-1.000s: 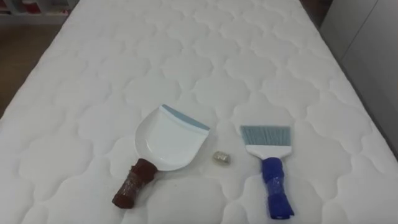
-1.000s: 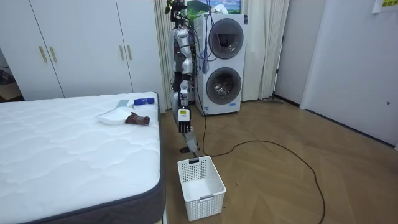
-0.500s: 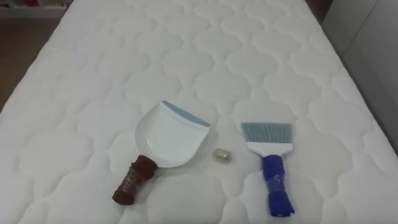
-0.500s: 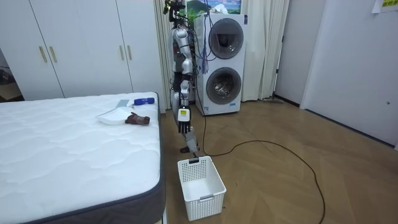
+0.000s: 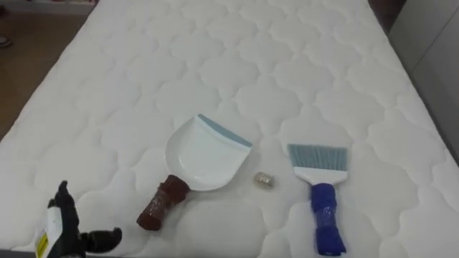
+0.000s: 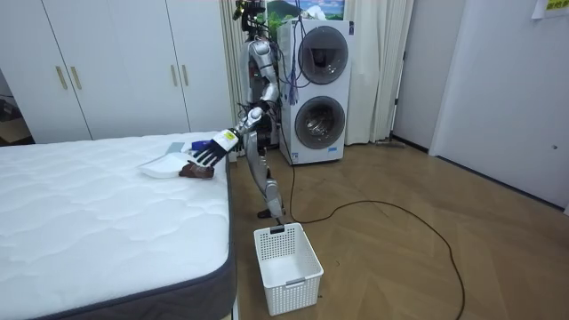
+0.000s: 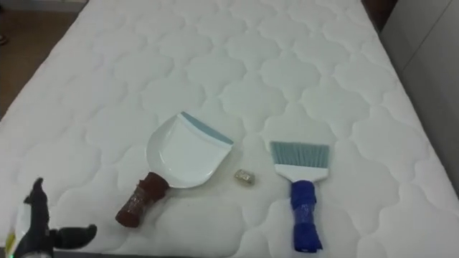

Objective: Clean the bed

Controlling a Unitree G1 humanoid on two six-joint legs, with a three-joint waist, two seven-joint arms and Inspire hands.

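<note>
Left hand low and left of the dustpan, whose handle points its way

The left hand (image 5: pixel 64 231) hovers over the near left edge of the mattress (image 5: pixel 215 57), fingers spread and holding nothing. The dustpan (image 5: pixel 206 154) lies to its right, long axis slanted: brown handle (image 5: pixel 162 203) toward the hand, mouth up and away to the right. A small scrap (image 5: pixel 264 179), perhaps crumpled foil, sits between the pan and the brush (image 5: pixel 324 193). The brush lies well right, its blue handle toward the robot. The left hand is the nearer one for the pan's handle.
</note>
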